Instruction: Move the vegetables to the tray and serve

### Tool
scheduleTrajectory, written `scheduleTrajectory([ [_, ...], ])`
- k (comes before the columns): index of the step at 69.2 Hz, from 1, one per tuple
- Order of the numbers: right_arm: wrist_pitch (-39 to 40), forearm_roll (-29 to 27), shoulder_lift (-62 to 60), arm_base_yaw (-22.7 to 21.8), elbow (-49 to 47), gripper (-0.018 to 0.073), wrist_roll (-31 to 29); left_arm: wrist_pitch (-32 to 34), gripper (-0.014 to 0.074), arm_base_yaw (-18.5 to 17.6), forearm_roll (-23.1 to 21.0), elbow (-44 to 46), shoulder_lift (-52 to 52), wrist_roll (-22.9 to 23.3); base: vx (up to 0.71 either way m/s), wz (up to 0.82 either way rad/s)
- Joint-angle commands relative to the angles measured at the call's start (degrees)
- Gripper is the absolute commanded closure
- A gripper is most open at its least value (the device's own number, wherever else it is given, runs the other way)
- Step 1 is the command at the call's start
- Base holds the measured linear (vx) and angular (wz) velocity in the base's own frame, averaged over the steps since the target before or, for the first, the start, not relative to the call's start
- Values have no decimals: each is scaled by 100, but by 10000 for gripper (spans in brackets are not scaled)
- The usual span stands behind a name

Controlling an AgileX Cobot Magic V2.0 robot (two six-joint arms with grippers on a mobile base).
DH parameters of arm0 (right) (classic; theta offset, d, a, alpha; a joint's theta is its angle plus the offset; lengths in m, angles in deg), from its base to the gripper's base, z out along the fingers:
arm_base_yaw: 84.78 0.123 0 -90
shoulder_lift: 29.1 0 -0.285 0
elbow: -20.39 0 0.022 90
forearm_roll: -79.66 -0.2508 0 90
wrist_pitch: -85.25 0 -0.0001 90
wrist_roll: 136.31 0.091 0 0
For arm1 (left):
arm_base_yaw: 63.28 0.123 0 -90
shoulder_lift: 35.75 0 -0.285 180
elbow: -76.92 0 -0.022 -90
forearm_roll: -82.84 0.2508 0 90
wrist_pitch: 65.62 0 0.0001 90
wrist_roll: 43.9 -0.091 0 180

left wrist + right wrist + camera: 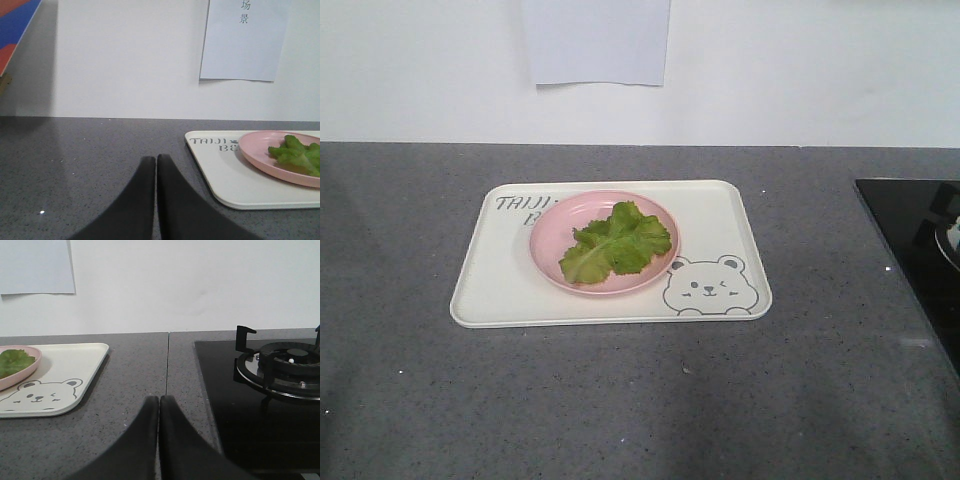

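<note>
A: Where is the lettuce found?

B: It is seen lying on the pink plate, a little toward the plate's right side. The leaves are kept inside the rim.

A: And the plate?

B: It is set on the tray, nearer the tray's back edge and slightly left of its middle. The lettering at the tray's back left corner is partly covered by it. The bear face at the front right corner is left uncovered, just beside the plate's rim.

A: The tray itself?

B: It is placed on the grey counter, nearer the counter's back edge than its front. A black hob is let into the counter at the right edge, well apart from the tray. A burner is seen there from the right wrist view.

A: The left gripper?

B: Its fingers are pressed together, nothing held. It is seen over bare counter, left of the tray.

A: The right gripper?

B: Closed likewise, nothing between the fingers. It is seen over the counter between tray and hob. A paper sheet is noted on the wall behind.
</note>
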Motion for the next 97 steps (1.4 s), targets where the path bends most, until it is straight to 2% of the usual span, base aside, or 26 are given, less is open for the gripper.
scheduleTrajectory([
  [1,433,19,-15,-27,38,564,-27,428,603,11,-48,-58,-85,5,0,0],
  [97,433,19,-15,-27,38,563,-27,428,603,11,-48,-58,-85,5,0,0],
])
